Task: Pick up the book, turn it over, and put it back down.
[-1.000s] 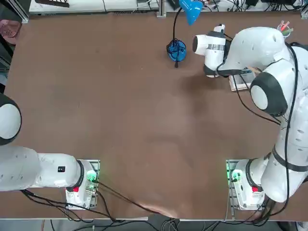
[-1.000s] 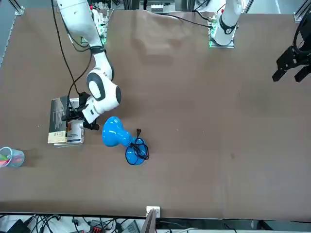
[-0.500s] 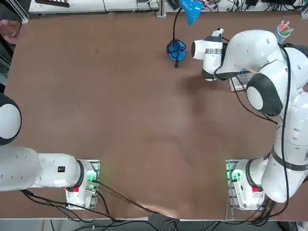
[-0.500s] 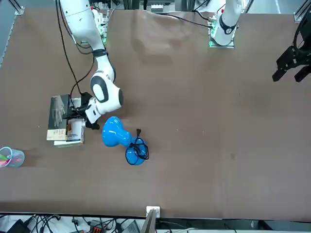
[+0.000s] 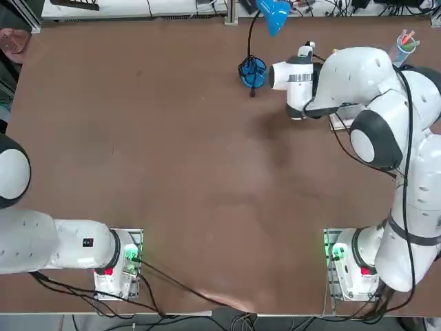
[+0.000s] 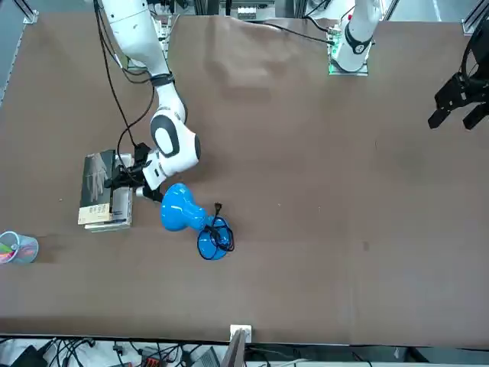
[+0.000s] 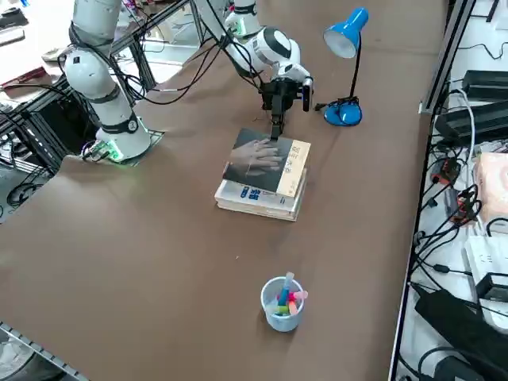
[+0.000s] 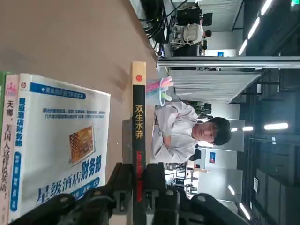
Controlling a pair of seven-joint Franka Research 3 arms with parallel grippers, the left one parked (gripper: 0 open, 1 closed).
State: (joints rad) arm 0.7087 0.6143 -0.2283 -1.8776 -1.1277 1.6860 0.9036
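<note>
While right jaws (image 8: 140, 185) grip the book's (image 8: 139, 136) edge, brown table (image 7: 159, 262) around

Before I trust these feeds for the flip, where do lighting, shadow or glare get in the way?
Front view: soft shadow on the table beside the pen cup. Top view: pale glare along the table's near edge, broad soft shadow left of the right arm. Right wrist view: bright ceiling lights behind the upright book at the right gripper.
</note>
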